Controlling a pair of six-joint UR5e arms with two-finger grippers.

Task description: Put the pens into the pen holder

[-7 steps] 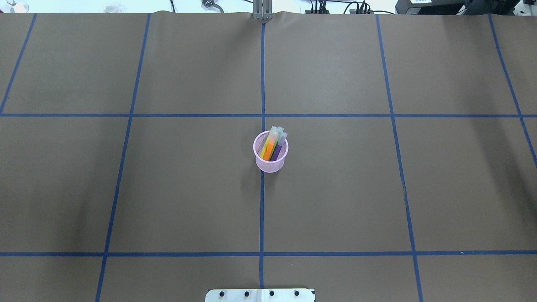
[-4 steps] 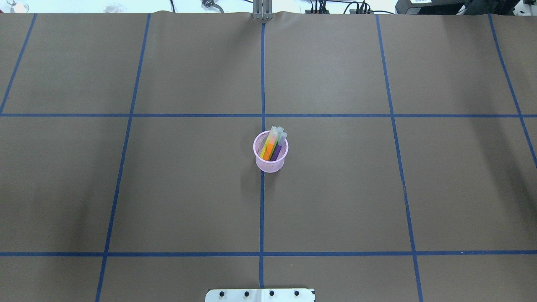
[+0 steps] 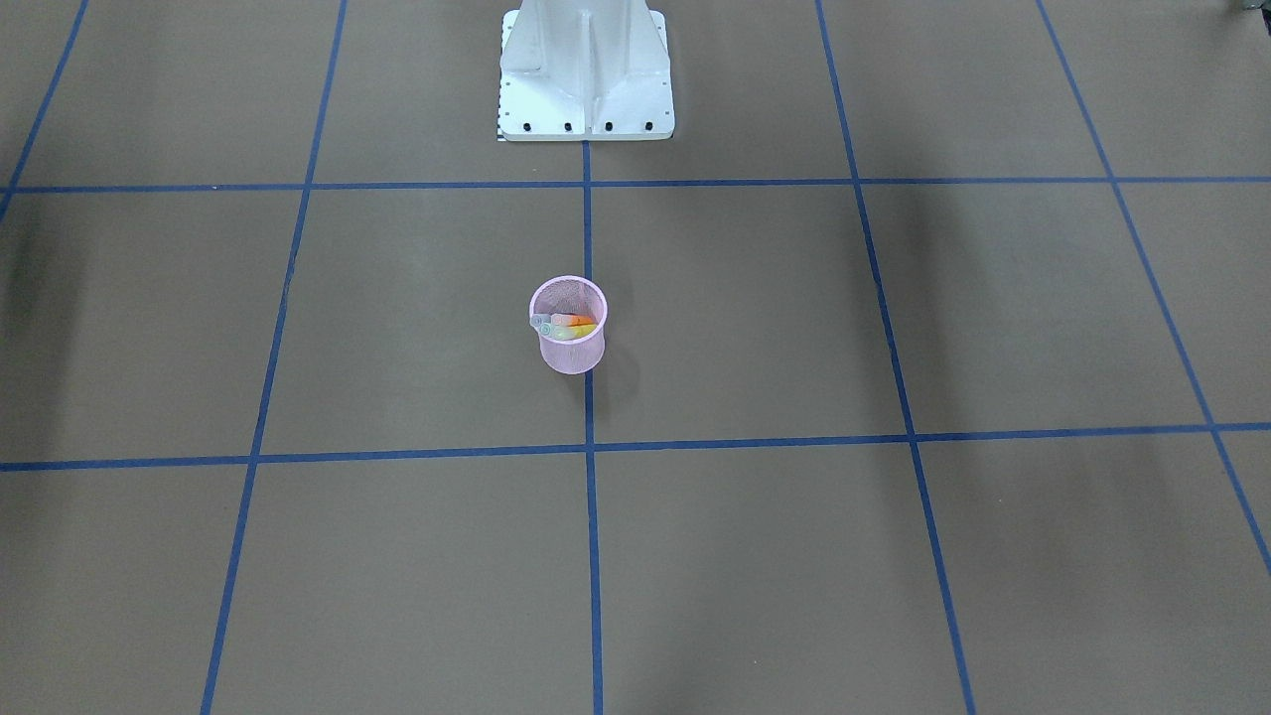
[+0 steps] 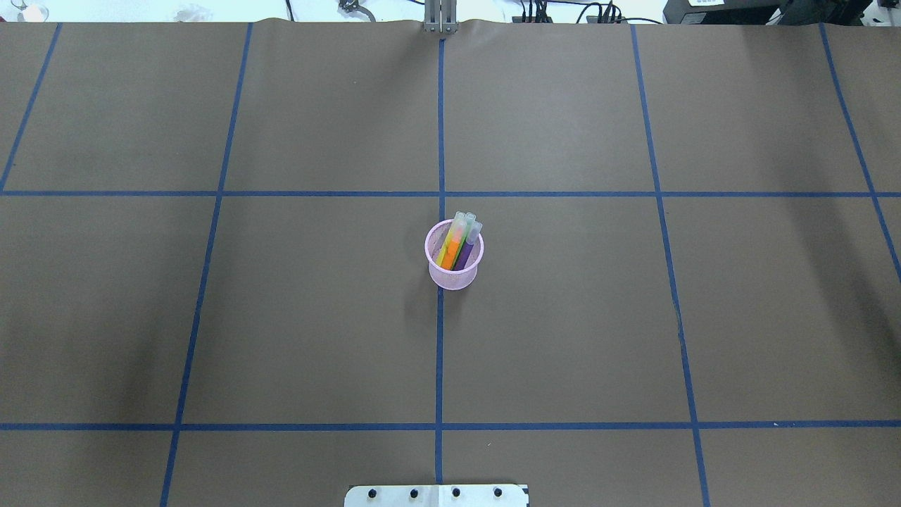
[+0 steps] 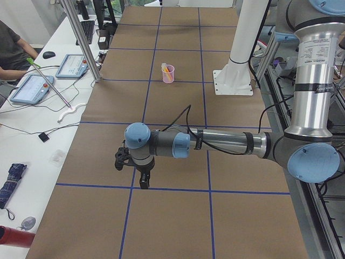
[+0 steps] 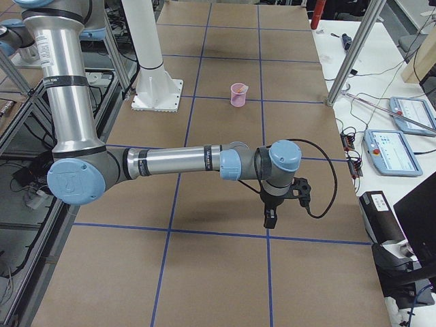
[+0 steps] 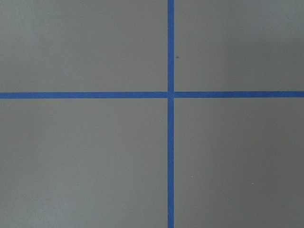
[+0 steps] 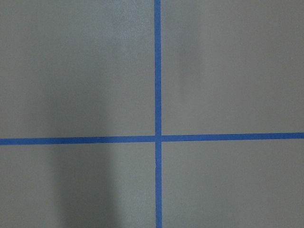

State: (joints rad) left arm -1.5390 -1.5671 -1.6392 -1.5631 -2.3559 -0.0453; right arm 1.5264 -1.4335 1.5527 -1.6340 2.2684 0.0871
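The pink mesh pen holder [image 4: 454,276] stands upright at the middle of the table on the centre tape line. It also shows in the front view [image 3: 572,355], the left view [image 5: 168,74] and the right view [image 6: 238,96]. The pens [image 4: 455,245] stand inside it, pale caps up, leaning towards the far rim: yellow, orange, green and purple show. My left gripper [image 5: 144,181] hangs over the table's left end, far from the cup. My right gripper [image 6: 270,218] hangs over the right end. I cannot tell whether either is open or shut. Both wrist views show only bare paper and tape.
Brown paper with a blue tape grid [image 4: 440,352] covers the table. The white robot base [image 3: 586,74] stands at the robot's edge. Metal posts [image 5: 81,40] and operators' tablets [image 6: 395,151] line the far side, off the paper.
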